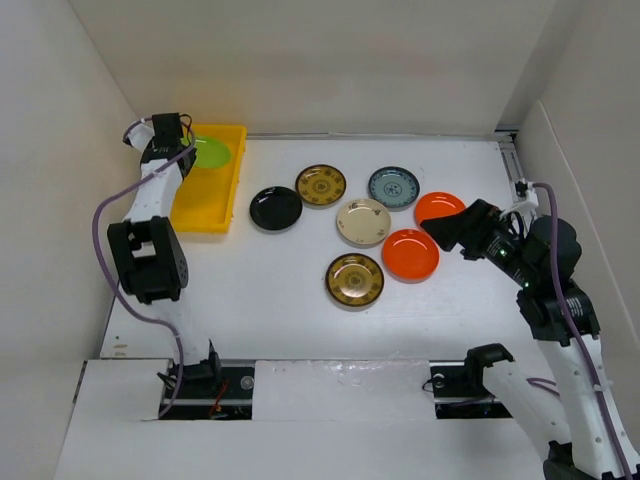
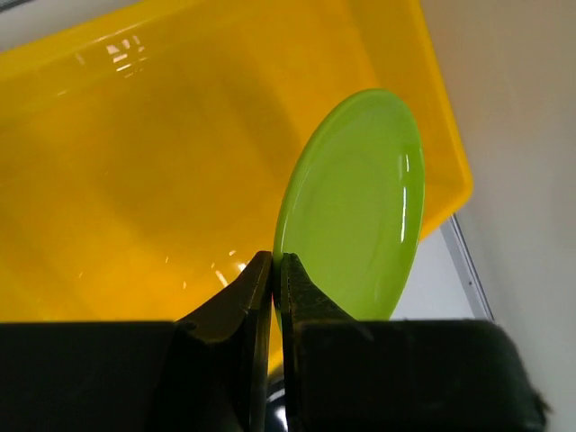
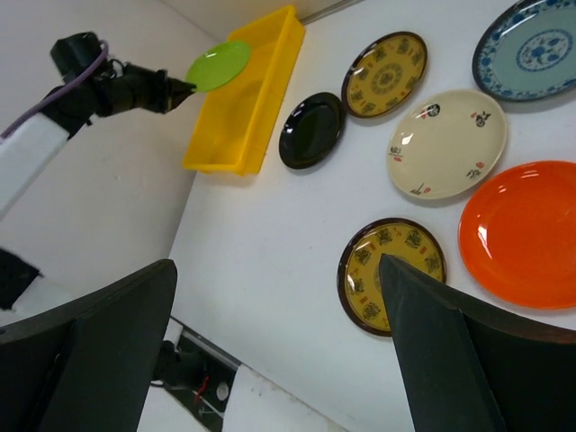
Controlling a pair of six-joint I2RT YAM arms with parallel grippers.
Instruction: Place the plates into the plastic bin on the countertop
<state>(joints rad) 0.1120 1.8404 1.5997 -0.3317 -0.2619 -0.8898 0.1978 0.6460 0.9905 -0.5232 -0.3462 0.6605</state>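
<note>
My left gripper [image 2: 278,263] is shut on the rim of the lime green plate [image 2: 355,207] and holds it tilted above the yellow plastic bin [image 2: 135,162]; from above the plate [image 1: 210,152] hangs over the bin's far end [image 1: 212,205]. On the white countertop [image 1: 270,290] lie the black plate [image 1: 275,208], two brown-gold plates [image 1: 321,184] [image 1: 355,279], the teal-blue plate [image 1: 393,187], the cream plate [image 1: 363,221] and two orange plates [image 1: 411,254] [image 1: 438,207]. My right gripper [image 3: 277,270] is open and empty, raised over the right side.
White walls stand close on the left, far and right sides. The bin lies against the left wall. A metal rail [image 1: 508,160] runs along the right edge of the countertop. Both arm bases sit at the near edge.
</note>
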